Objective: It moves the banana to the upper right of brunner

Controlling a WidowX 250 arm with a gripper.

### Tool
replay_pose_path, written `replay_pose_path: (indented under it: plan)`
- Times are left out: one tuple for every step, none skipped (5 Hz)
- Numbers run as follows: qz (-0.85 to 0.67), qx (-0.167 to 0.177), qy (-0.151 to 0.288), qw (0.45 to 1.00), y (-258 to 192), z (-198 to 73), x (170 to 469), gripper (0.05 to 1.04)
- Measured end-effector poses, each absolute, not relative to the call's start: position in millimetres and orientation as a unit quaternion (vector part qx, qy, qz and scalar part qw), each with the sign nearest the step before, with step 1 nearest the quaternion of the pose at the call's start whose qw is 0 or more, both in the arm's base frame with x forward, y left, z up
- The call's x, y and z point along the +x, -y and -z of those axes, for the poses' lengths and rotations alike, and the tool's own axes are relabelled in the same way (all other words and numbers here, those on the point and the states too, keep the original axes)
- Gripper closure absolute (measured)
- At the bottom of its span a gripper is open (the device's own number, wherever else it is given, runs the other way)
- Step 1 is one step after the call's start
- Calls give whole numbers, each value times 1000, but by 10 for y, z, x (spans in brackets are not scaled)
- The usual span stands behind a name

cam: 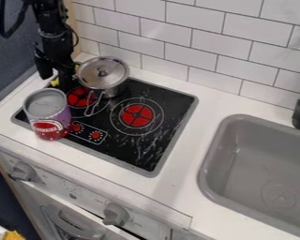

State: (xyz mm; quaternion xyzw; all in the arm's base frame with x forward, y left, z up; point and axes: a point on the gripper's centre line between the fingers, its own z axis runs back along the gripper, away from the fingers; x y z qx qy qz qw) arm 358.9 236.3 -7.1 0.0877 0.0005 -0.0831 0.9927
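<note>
The black gripper [56, 74] hangs over the back left corner of the stove, left of the silver pot. Yellow parts of what looks like the banana [54, 82] show low beside the gripper and again by the pot's left side. The gripper hides the middle of it, and whether it is held cannot be made out. The "brunner" seems to be a red burner; one burner [137, 116] is in plain view right of centre on the black stovetop [153, 149]. Another burner [81, 97] lies at the back left, partly covered by the pot and the gripper.
A lidded silver pot [103, 75] stands at the stove's back, its handle pointing toward the front. A purple and red can [50, 117] stands on the left edge. The tiled wall [183, 37] rises behind; a grey sink [256, 157] is at the right.
</note>
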Motion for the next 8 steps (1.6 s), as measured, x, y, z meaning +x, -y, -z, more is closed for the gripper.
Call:
replay_pose_path:
  plan:
    - [102,78,5,992,-2319,99,3601,139]
    - [114,65,17,991,-2257,135,3609,429]
    - [122,68,14,990,-2223,137,3626,705]
    - [120,69,15,990,-2220,144,3616,737]
    - [117,68,16,991,-2218,135,3610,737]
    - [106,62,22,992,-2227,113,3589,737]
    - [94,58,39,993,-2274,-67,3529,737]
    - [101,42,61,992,-2266,-264,3527,737]
